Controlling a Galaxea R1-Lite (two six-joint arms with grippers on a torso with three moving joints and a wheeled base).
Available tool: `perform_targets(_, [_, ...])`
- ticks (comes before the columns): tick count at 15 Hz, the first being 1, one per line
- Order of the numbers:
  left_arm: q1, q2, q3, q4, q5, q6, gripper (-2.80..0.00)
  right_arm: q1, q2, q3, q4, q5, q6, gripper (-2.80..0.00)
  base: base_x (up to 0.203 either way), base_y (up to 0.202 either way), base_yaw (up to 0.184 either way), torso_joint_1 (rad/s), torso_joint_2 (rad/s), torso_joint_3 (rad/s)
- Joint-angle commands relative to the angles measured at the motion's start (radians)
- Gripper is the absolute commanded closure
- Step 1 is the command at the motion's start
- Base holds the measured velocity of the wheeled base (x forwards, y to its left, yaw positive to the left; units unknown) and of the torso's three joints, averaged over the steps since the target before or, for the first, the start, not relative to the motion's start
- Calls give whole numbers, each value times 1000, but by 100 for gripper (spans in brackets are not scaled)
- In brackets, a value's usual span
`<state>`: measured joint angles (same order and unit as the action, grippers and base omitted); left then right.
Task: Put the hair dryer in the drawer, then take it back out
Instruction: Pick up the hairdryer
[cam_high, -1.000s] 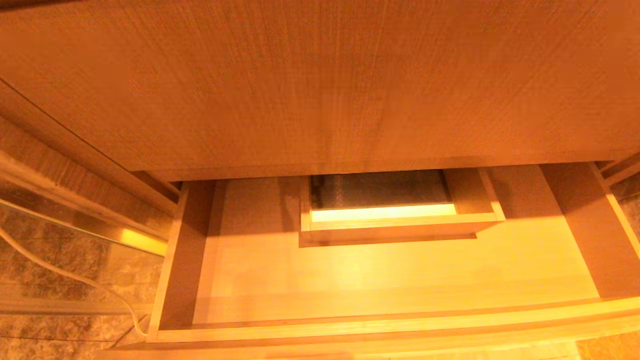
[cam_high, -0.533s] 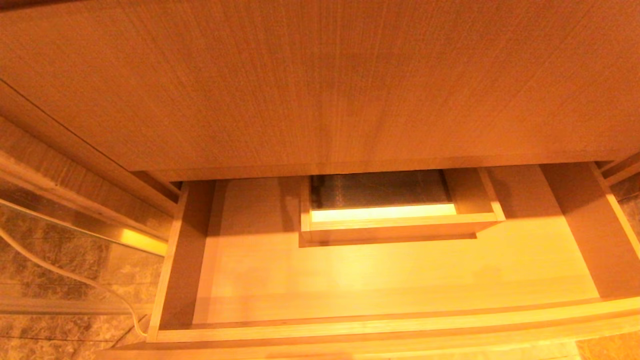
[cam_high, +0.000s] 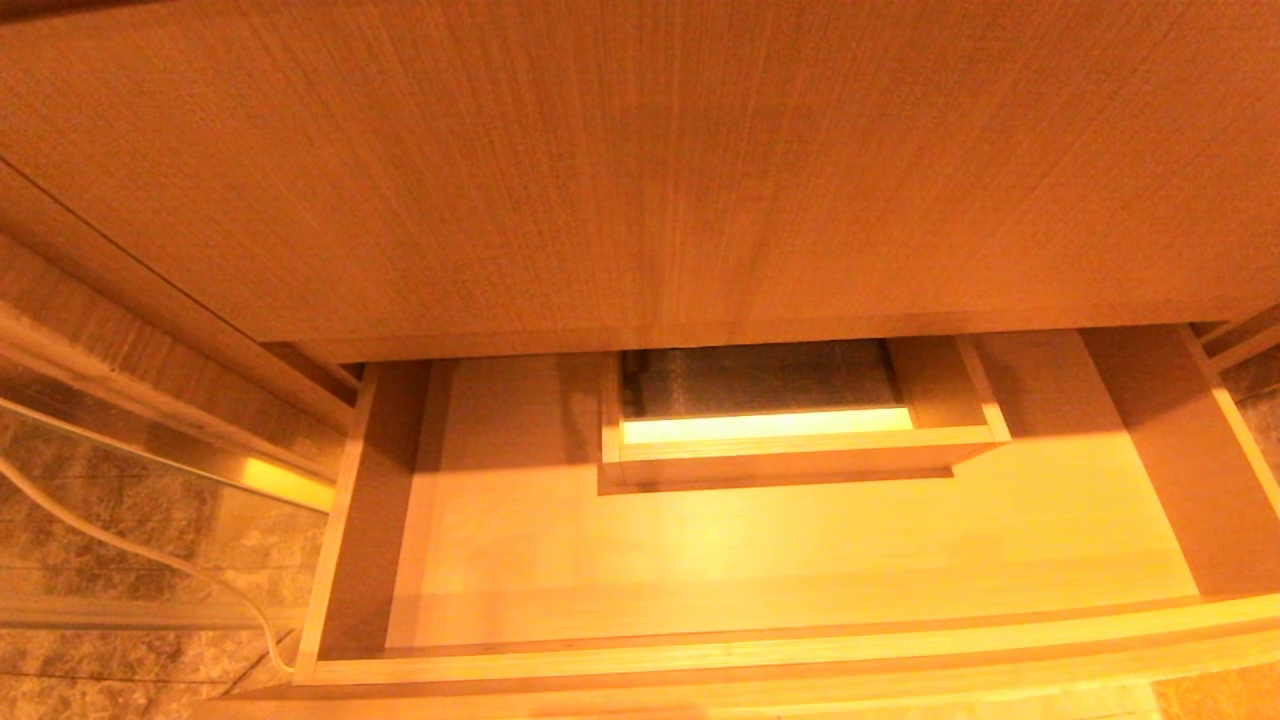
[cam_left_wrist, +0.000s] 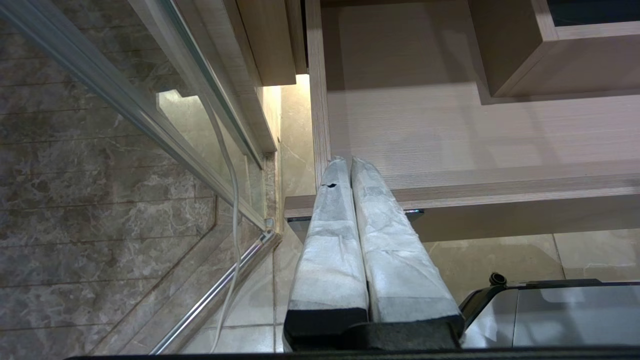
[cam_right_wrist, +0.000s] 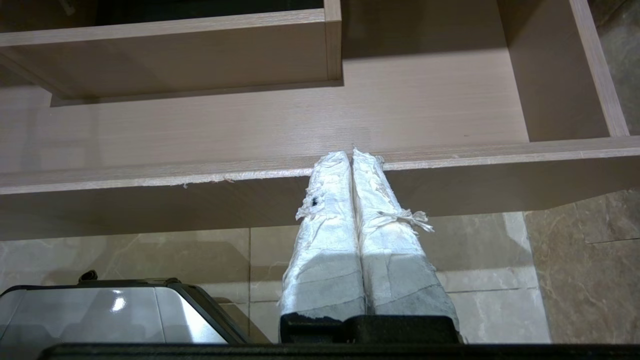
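1. Nearest, both arms hang low in front of the cabinet, outside the head view. The left gripper, its fingers wrapped in white tape, is closed with the pads pressed together and nothing between them. The right gripper, wrapped the same way with frayed tape, is likewise closed and empty.
2. Just beyond the fingertips in both wrist views runs the front board of the wide, shallow, light wood-grain drawer, which stands pulled out. The left gripper sits by the drawer's left front corner, the right gripper further along the front board toward the right side.
3. Inside, the drawer floor is bare, and a boxed rectangular cut-out of the same wood rises at the middle of the back. Above it hangs a tall plain wood-grain panel.
4. The white hair dryer shows in none of the views, so its place, its long axis and the nearer arm cannot be told. Only a thin white cord shows, running down past a glass panel with a metal frame over dark marbled tiles on the left side. If that cord belongs to the dryer, it likely lies to the left, which would favour the left arm.
5. My judgement: the dryer must be found before any reach.
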<state>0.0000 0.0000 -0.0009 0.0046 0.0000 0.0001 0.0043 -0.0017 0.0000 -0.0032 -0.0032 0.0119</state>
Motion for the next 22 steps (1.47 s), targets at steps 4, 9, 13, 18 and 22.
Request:
perform_targets(4, [0,-2,-1,0,0,0,0,0,2,0,0,0,-4,0,0,0,0,0,0,0])
perform_targets(9, [0,-2,-1,0,0,0,0,0,2,0,0,0,-4,0,0,0,0,0,0,0])
perform_targets(13, [0,-2,1,0,0,0,0,0,2,0,1,0,-6,0,1,-3,19,85,-296,-187])
perform_targets(18, [0,-2,-1,0,0,0,0,0,2,0,2,2,-7,0,4,-9,165,155,-396,-243])
perform_targets(22, [0,-2,-1,0,0,0,0,0,2,0,2,0,-7,0,1,-3,56,32,-60,-40])
